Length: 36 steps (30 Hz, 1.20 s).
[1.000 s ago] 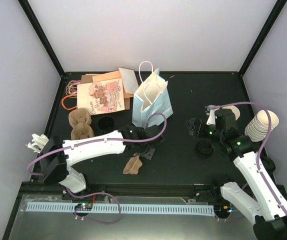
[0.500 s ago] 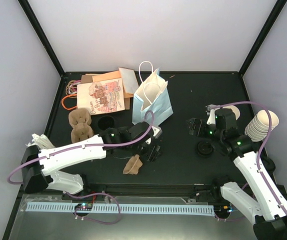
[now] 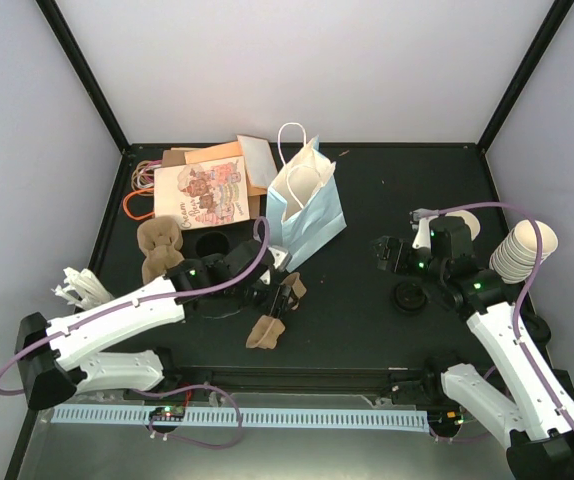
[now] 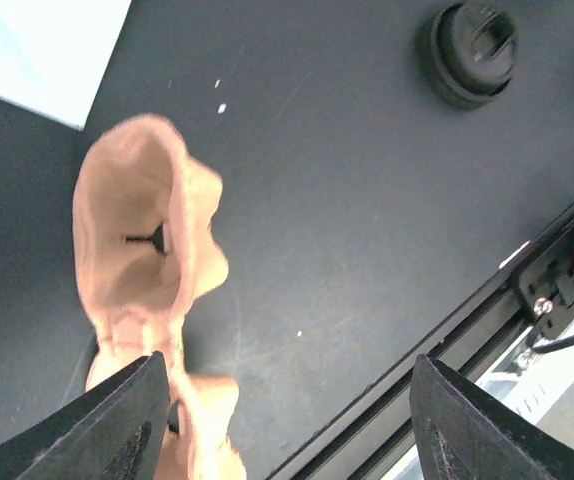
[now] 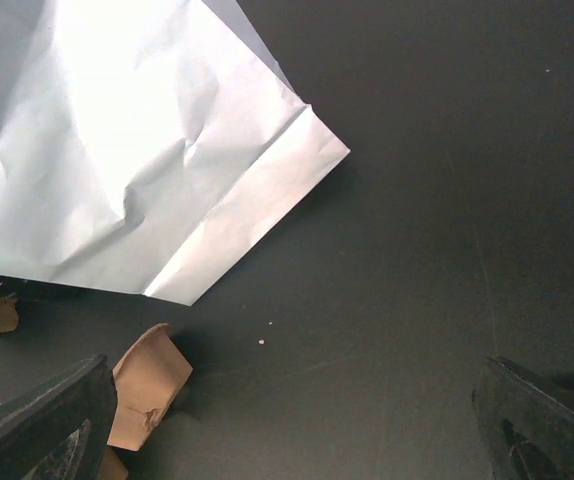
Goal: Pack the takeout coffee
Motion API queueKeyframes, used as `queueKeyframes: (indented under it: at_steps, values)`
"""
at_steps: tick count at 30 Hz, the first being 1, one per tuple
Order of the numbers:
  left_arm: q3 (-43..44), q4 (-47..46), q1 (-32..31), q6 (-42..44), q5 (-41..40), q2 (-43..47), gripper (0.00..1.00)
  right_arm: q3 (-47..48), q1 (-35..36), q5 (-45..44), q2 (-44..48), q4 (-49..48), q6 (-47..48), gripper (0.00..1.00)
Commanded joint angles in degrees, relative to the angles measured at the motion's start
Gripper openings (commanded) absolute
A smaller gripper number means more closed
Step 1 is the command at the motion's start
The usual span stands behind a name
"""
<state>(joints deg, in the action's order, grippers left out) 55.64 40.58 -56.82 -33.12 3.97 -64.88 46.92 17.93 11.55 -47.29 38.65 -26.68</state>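
The takeout coffee (image 3: pixel 408 297), a black-lidded cup, stands on the black table right of centre and shows in the left wrist view (image 4: pixel 470 50) at top right. My left gripper (image 3: pixel 285 292) is open, just above a brown pulp cup carrier (image 3: pixel 265 332). In the left wrist view (image 4: pixel 292 430) the carrier (image 4: pixel 142 250) lies beside my left finger (image 4: pixel 117 425); part of it shows between the jaws, not gripped. My right gripper (image 3: pixel 385 255) is open and empty, hovering just up-left of the coffee; in its wrist view (image 5: pixel 287 440) table and the end of a brown carrier show between the jaws.
A light blue paper bag (image 3: pixel 305 200) stands at centre back, seen too in the right wrist view (image 5: pixel 137 150). Flat printed bags (image 3: pixel 202 190) lie at back left. A second brown carrier (image 3: pixel 162 250), a black lid (image 3: pixel 212 243) and stacked cream cups (image 3: pixel 522 250) are on the table.
My left arm has swung back to the left and its gripper has shifted a little left above the brown carrier. The right arm and the coffee have not moved.
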Motion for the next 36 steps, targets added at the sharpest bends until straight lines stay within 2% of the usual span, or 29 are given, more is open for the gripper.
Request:
queueKeyframes:
  at_steps: [1,3,8,19,26,36]
  values:
    - [-1.32,4.82,0.39,-1.16,-0.23,-1.15,0.71,0.58,0.18,0.87,-0.23,-1.69,0.51,1.0]
    - [-2.13,6.1,0.48,-1.92,-1.27,-1.88,0.76,0.47,0.11,1.16,-0.56,-1.96,0.44,1.0]
    - [-3.81,5.24,0.57,-3.12,0.35,-2.92,0.8,0.52,0.17,1.38,-1.05,-2.08,0.54,1.0]
    - [-5.53,2.15,0.52,-3.64,4.51,-7.69,0.8,-0.41,0.17,1.5,-0.71,-2.37,0.43,1.0]
    - [-5.67,2.29,0.48,-3.23,4.67,-7.94,0.96,-0.86,0.17,1.7,-0.61,-2.66,0.22,1.0]
    - [-6.0,3.18,0.46,-2.47,4.82,-8.15,0.98,-1.04,0.16,1.89,-1.0,-3.04,0.24,1.0]
